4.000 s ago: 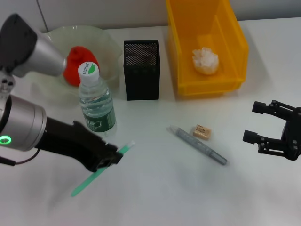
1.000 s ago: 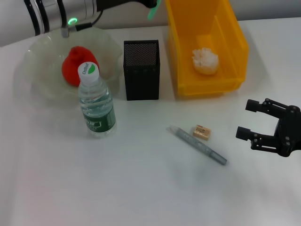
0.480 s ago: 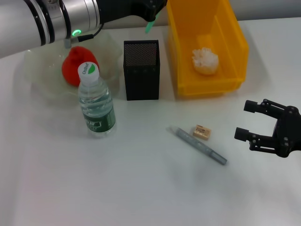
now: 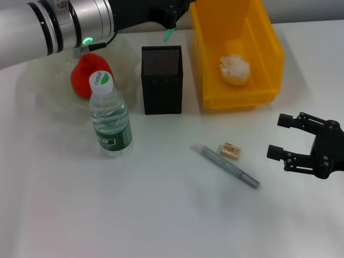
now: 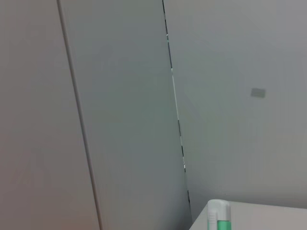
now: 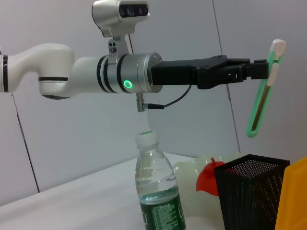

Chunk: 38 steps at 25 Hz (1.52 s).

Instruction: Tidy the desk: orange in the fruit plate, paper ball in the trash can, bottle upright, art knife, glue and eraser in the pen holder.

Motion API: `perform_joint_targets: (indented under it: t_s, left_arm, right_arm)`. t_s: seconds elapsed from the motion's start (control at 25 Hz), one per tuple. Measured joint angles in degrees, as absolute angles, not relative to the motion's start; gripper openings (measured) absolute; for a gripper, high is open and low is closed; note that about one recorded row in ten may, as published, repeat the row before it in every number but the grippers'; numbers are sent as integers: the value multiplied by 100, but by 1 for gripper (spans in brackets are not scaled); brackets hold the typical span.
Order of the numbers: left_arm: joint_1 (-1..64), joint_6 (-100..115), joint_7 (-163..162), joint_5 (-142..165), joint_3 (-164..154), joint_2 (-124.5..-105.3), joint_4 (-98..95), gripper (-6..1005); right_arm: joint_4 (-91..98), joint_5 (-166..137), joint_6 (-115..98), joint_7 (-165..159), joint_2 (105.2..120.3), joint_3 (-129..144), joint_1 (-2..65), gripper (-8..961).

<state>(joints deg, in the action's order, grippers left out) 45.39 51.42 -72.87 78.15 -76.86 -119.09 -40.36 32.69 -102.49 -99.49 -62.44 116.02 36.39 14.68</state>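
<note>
My left gripper [image 4: 173, 12] is shut on the green art knife [image 4: 169, 34], which hangs nearly upright, tip down, just above the far edge of the black mesh pen holder [image 4: 161, 79]. In the right wrist view the art knife [image 6: 262, 93] hangs a clear gap above the pen holder [image 6: 249, 191]. The orange [image 4: 85, 72] lies in the fruit plate [image 4: 51, 95]. Upright in front of the plate stands the bottle [image 4: 110, 115]. The paper ball [image 4: 234, 69] sits in the yellow trash can [image 4: 236, 100]. A grey glue pen [image 4: 228, 165] and the eraser [image 4: 230, 150] lie on the desk. My right gripper [image 4: 295, 142] is open at the right, empty.
The left arm reaches across the back of the desk over the fruit plate. White desk surface lies in front of the bottle and around the glue pen. A grey wall stands behind the desk.
The left gripper has carried the art knife from low at the front left up and over to the pen holder, lowering it slightly in the last second. The right gripper crept left.
</note>
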Motion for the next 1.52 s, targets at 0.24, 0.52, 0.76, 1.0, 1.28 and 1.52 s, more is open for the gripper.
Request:
perform_joint_targets:
  t_s: [0.24, 0.52, 0.76, 1.0, 1.28, 1.52]
  left_arm:
    - [4511, 5067, -7278, 7819, -7676, -11901, -4025, 191]
    - [4507, 5001, -7277, 7845, -7699, -11900, -3935, 193]
    - [4510, 4997, -7277, 7858, -7743, -11905, -3838, 196]
    - [4521, 4982, -7271, 7859, -7743, -11909, -3811, 198]
    - [4516, 4929, -7221, 7863, -7759, -11909, -3807, 200]
    - [4513, 4857, -7407, 7876, -7905, -11910, -3856, 202]
  right_arm:
    - [3270, -10248, -9949, -6247, 11602, 3639, 1468, 845]
    - [3269, -10249, -9949, -6249, 11602, 3639, 1467, 845]
    - [3270, -10248, -9949, -6249, 11602, 3641, 1451, 845]
    - [3270, -10248, -9949, -6248, 11602, 3648, 1450, 844]
    - [3269, -10248, -9949, -6248, 11606, 3648, 1450, 844]
    - [3269, -10248, -9949, -6248, 11599, 3648, 1464, 844]
